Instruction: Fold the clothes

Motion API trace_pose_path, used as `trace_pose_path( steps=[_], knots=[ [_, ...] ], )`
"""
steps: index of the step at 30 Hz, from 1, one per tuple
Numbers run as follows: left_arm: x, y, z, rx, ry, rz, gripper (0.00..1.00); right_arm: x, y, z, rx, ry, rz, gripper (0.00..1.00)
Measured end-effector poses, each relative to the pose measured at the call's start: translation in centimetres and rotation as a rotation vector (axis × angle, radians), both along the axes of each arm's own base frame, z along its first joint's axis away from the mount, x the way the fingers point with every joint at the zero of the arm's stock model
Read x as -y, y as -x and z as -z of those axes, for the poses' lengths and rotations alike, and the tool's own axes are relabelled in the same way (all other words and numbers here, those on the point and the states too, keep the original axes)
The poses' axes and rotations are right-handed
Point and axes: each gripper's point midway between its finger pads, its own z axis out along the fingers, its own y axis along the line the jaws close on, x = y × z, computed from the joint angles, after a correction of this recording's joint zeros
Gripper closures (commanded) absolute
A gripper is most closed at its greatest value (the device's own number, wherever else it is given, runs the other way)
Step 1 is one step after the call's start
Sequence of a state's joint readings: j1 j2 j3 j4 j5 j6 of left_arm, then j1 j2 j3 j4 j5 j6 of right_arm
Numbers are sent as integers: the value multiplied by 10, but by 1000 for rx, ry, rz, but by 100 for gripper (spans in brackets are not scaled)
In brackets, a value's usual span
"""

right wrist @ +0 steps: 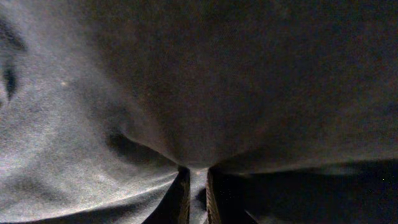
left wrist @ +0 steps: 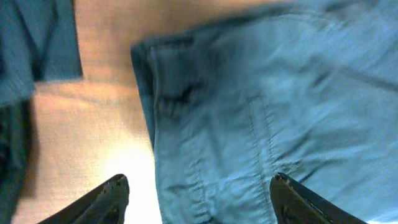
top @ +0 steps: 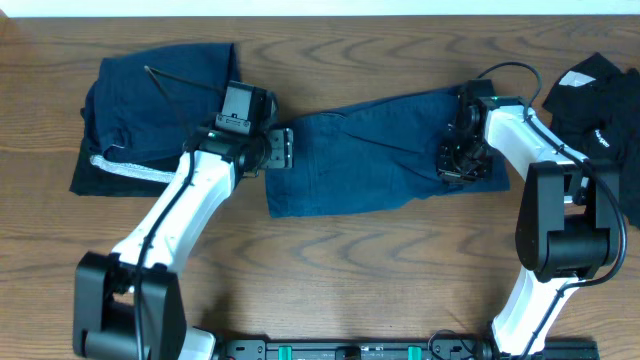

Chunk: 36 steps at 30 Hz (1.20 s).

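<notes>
Wide navy-blue shorts lie spread flat across the middle of the table. My left gripper hovers at their left edge. In the left wrist view it stands open, and the stitched hem of the shorts lies between and beyond its dark fingertips, untouched. My right gripper is down on the right end of the shorts. In the right wrist view it is nearly closed, with a fold of the shorts' fabric pinched between the fingers.
A stack of folded navy and black garments with a white stripe lies at the back left. A black garment with white marks sits at the back right. Bare wooden table runs along the front.
</notes>
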<state>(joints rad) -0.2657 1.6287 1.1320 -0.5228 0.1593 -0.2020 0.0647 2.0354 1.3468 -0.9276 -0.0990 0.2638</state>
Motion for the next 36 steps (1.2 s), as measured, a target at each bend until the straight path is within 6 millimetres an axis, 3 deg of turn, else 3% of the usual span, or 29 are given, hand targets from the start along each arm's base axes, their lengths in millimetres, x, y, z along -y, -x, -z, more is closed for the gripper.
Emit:
trace_pose_path(
  steps=[7, 10, 12, 17, 21, 25, 29, 33, 36],
  knots=[
    [2, 9, 45, -136, -13, 11, 25, -2, -1, 0, 5, 11, -12, 88],
    [1, 12, 65, -181, -28, 21, 13, -3, -1, 0, 7, 23, -20, 87],
    [1, 14, 77, -214, -36, 26, 11, -3, -1, 0, 8, 25, -22, 85],
    [1, 15, 89, -237, -40, 28, 11, -8, -2, 0, 15, 21, -22, 66],
    [3, 16, 89, -239, -33, 31, 28, -11, -3, -1, 20, 21, -31, 65],
    [9, 16, 88, -244, 1, 40, 28, -12, -3, -1, 20, 21, -32, 66],
    [13, 17, 87, -248, 24, 46, 35, -12, -3, -1, 20, 20, -32, 66],
    [14, 17, 87, -248, 35, 42, 64, -12, -3, -1, 20, 20, -32, 67],
    [16, 16, 86, -242, 43, 51, 73, -11, -3, 0, 23, 24, -33, 79]
  ],
)
